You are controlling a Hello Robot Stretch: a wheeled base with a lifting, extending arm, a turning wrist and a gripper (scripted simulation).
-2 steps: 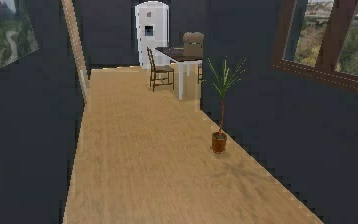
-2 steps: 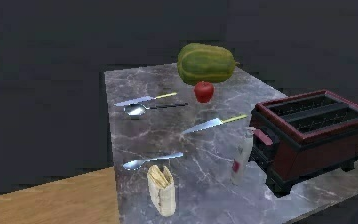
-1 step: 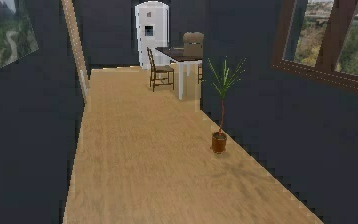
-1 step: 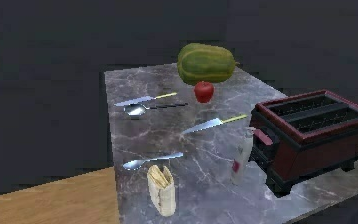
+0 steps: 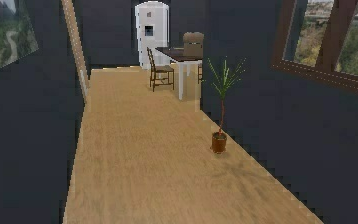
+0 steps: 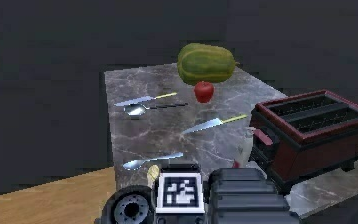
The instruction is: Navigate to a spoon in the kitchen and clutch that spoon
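A grey marbled desk (image 6: 172,135) is standing against a dark wall in the arm side view, with a strip of wooden floor (image 6: 47,195) showing at its lower left. At the bottom edge the pincer (image 6: 132,208) is showing as a dark round body, partly cut off, beside a white marker square (image 6: 180,193) and the ribbed dark arm (image 6: 249,195). Its fingers are too hard to make out, so I cannot tell whether it is holding anything. A small pale-yellow bit (image 6: 154,172) is sitting just above the marker, too small to name. Near it a silvery utensil (image 6: 152,159) is lying on the desk, its kind unclear. Farther out, a yellow-handled knife (image 6: 215,124) is lying mid-desk. The spoon (image 6: 137,111), its round bowl leftward, is lying toward the desk's left side, just beside a second knife (image 6: 145,99). A red fruit (image 6: 203,91) and a green melon (image 6: 206,63) are sitting at the far edge; whether they are touching I cannot tell. A dark red toaster (image 6: 307,135) is reaching the picture's right edge. In the forward view a wooden-floored corridor (image 5: 147,150) is running past a potted plant (image 5: 220,125) toward a table (image 5: 177,50), chairs (image 5: 159,72) and a white fridge (image 5: 152,30).
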